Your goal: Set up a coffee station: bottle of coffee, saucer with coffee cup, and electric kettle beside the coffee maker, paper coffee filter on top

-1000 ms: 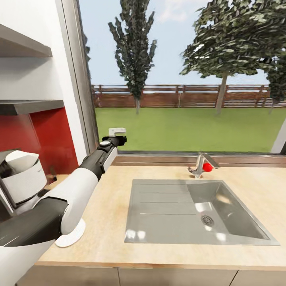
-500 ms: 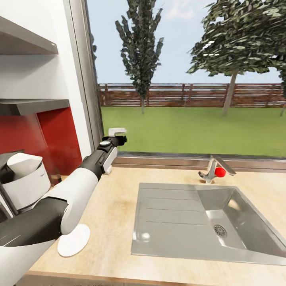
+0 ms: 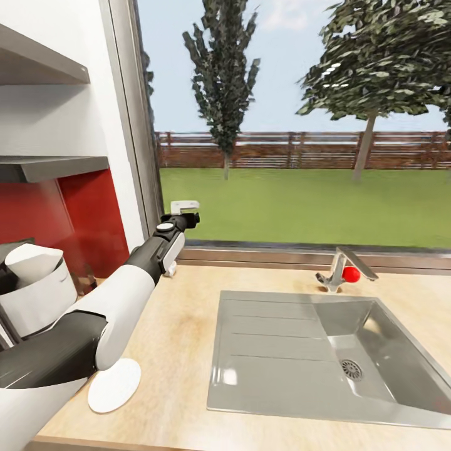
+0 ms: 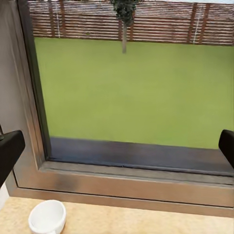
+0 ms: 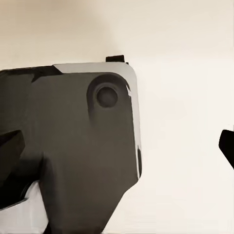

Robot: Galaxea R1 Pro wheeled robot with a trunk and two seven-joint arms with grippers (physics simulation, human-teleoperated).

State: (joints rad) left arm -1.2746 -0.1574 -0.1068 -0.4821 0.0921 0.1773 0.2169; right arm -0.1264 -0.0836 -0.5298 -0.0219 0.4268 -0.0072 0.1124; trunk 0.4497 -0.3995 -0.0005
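nearest on the counter point(image 3: 181, 351) lies the white saucer point(image 3: 114, 385), flat and close to the front edge, partly under the left arm point(image 3: 119, 300). just beyond it, at the left side, stands the white coffee maker point(image 3: 34, 288) in front of the red wall panel. the arm reaches over the counter toward the window, and its left gripper point(image 4: 117, 146) hangs above the back of the counter with both fingertips spread wide at the edges of the wrist picture and nothing between them. under it, near the window sill point(image 4: 131, 180), sits the white coffee cup point(image 4: 47, 217), upright and off to one side of the open gap. the right gripper point(image 5: 117, 141) is spread too, empty, looking at a dark part of the robot's own body.

the sink point(image 3: 326, 351) and tap point(image 3: 338, 269) lie to the right, well apart from the cup.

the risk, as i judge it: the cup is not centred between the fingers, so coming straight down could land a finger on the rim and tip it or push it against the sill. swinging the arm back could also sweep the saucer off the edge.
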